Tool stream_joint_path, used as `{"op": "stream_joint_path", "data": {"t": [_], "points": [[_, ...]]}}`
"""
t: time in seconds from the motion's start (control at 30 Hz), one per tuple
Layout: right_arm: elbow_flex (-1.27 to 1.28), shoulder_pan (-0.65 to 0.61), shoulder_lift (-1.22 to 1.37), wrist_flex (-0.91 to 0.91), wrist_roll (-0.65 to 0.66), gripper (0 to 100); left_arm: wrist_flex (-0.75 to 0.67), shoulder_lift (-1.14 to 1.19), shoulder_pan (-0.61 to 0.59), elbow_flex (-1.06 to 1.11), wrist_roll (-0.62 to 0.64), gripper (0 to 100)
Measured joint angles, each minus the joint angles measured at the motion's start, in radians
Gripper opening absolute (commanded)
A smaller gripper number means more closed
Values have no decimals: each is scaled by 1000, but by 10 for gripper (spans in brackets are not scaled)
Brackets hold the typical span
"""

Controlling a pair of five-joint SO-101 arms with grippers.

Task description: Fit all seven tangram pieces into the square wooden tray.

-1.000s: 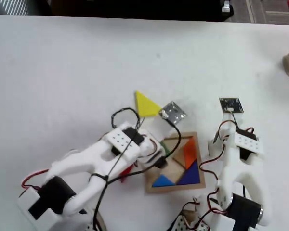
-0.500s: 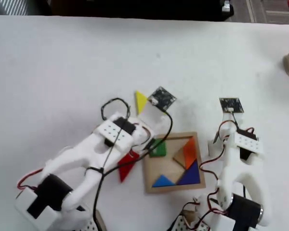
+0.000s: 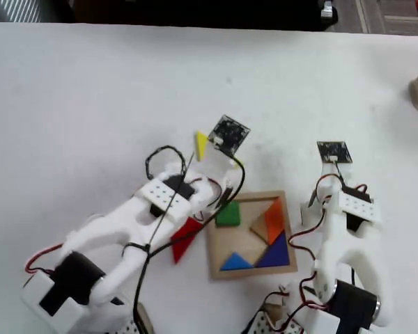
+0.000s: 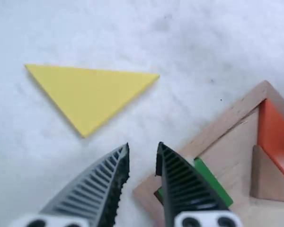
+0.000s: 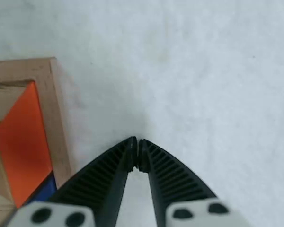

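Looking down from above, the square wooden tray [image 3: 253, 273] was seen between the two arms. An orange piece [image 3: 274, 221], a dark blue triangle [image 3: 275, 252], a light blue triangle [image 3: 235, 262] and a green piece [image 3: 228, 213] were sat in it, the green one tucked by the corner nearest the left arm. A red piece [image 3: 184, 238] was lying on the table just beside the tray, half under that arm. The yellow triangle [image 4: 92, 92] was laid flat on the table, apart from the tray. The left gripper [image 4: 142, 149] was held over the table between those two, jaws only a little apart, nothing gripped. The right gripper [image 5: 136, 142] was pinched together, tips touching, over bare table just beside the tray's rim.
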Motion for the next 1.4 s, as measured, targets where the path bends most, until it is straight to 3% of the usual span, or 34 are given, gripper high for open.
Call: {"op": "stream_joint_path", "data": {"t": [0.13, 0.63, 1.13, 1.4], "points": [[0, 0, 0, 0, 0, 18, -8, 0, 12, 6, -18, 106], [0, 0, 0, 0, 0, 18, 278, -9, 63, 5, -167, 105], [0, 0, 0, 0, 0, 18, 270, -14, 183, 26, -173, 105], [0, 0, 0, 0, 0, 18, 278, -51, 180, 35, -173, 105]]}}
